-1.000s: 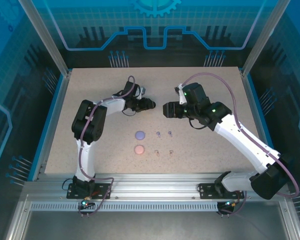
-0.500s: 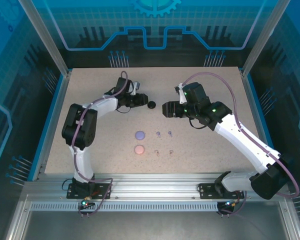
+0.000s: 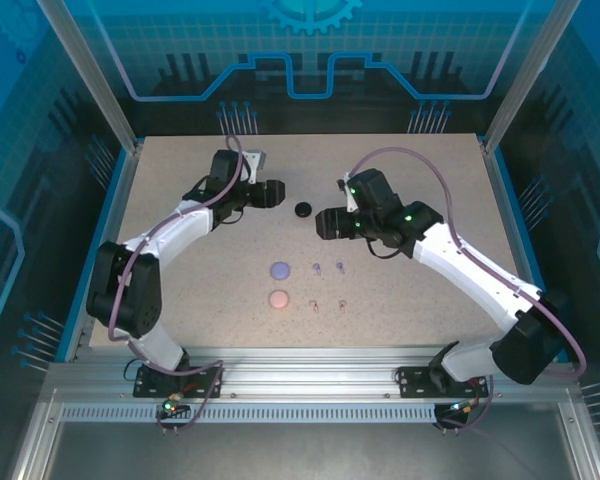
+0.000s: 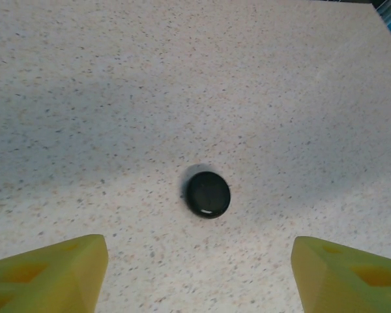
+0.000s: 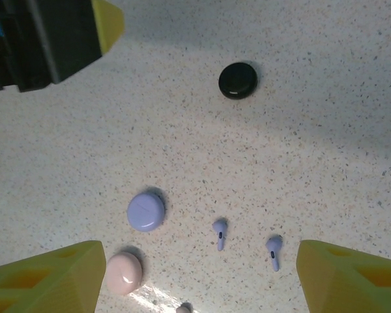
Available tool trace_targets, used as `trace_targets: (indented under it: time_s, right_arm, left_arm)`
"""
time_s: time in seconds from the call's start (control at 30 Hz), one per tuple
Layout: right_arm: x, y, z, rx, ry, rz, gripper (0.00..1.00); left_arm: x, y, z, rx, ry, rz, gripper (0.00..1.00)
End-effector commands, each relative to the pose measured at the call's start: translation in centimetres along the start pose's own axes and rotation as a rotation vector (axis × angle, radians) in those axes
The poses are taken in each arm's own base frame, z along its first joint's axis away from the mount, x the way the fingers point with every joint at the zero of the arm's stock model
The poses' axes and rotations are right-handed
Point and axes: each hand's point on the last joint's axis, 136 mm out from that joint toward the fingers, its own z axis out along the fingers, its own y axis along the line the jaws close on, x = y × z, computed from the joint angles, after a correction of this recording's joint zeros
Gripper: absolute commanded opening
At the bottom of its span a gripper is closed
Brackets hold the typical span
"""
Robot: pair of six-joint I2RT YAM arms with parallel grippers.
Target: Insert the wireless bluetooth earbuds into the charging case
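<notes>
The wireless bluetooth earbuds [image 3: 317, 268] lie loose on the table [image 3: 430, 160]. The lavender pair [image 5: 219, 233] lies near the lavender case [image 5: 146, 211], to its right. The pinkish-beige pair [image 3: 314, 304] lies right of that case and nearer the arm bases. Each lavender bud's long axis runs crosswise to the line from the case, with the head on the far side and the stem pointing toward the bases. Expect light, rigid, smooth parts that skid or flick easily, so pinch across the stem or head, square to the long axis. The left gripper [image 4: 200, 261] is spread wide and empty over the black case [image 4: 208, 194], beyond the lavender case. The right gripper [image 5: 202, 274] is likewise wide and empty.
</notes>
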Motion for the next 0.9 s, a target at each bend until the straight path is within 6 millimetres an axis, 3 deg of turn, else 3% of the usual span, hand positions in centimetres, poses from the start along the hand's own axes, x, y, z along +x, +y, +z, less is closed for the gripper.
trace_targets:
  time_s: [0.0,0.4,0.57,0.87]
  right_arm:
    - [0.3,0.4,0.9,0.033,0.004,-0.038,0.79]
    - [1.5,1.4,3.6,0.161,0.091,-0.097,0.8]
    - [1.3,1.0,4.0,0.223,0.117,-0.071,0.8]
    - [1.0,1.6,4.8,0.306,0.155,-0.037,0.8]
  left_arm:
    - [-1.3,0.7,-1.9,-0.053,-0.087,0.074,0.96]
    - [-4.3,2.6,-6.6,-0.16,-0.398,-0.082,0.99]
    - [-3.6,0.9,-5.4,-0.046,-0.388,-0.068,0.99]
    - [-0.5,0.5,-2.9,-0.191,-0.426,0.145,0.99]
